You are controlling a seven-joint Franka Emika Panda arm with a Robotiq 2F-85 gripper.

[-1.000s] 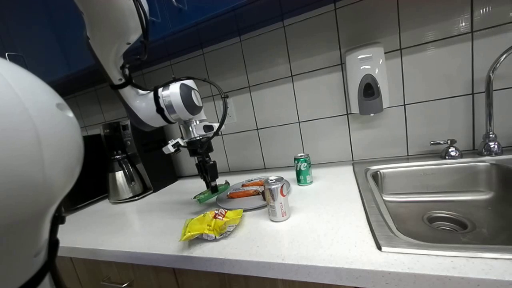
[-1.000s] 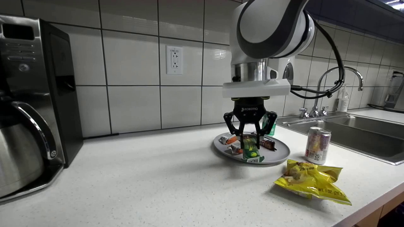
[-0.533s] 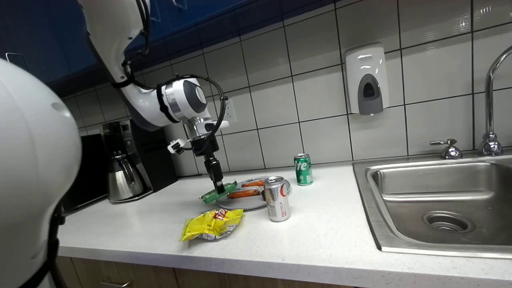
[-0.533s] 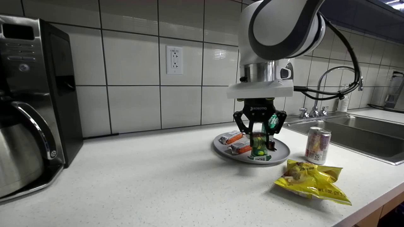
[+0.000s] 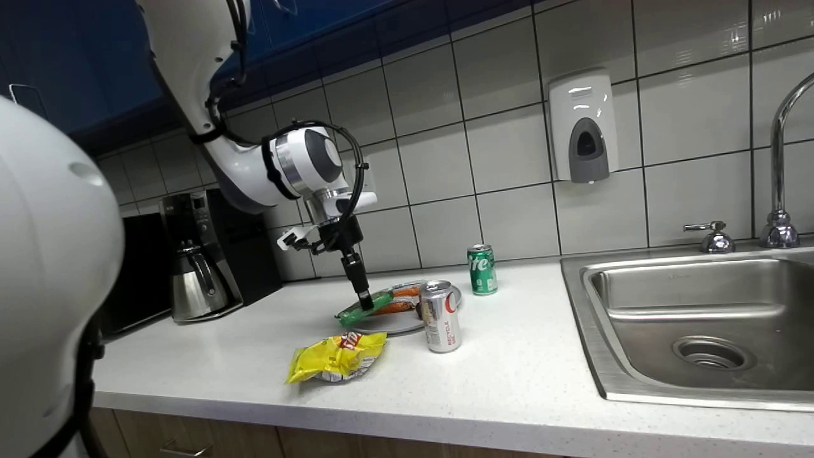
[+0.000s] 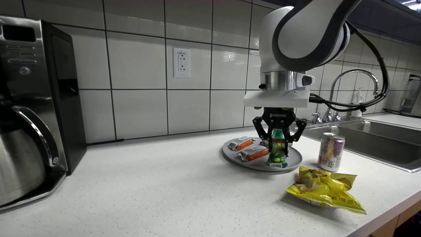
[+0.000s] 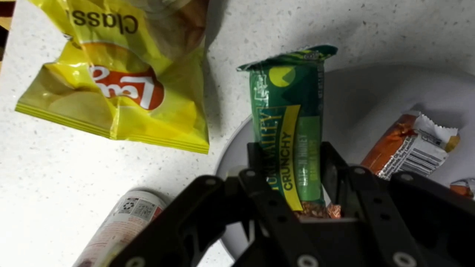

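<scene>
wrist view shows the fingers (image 7: 332,167) pinching a nature valley crunchy granola bar (image 7: 287,126) at mid-length, over the edge of the gray plate (image 7: 352,137); likely light, stiff, crumbly inside and slippery outside, it is best held gently there, across its sides

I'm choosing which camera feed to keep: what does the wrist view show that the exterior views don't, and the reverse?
Only the wrist view: readable "CRUNCHY" lettering on the green bar.
Only the exterior views: coffee maker, sink, faucet and tiled wall.
Shared: the tool closed on the green bar, plus the plate, chip bag, silver can and orange packets.
</scene>
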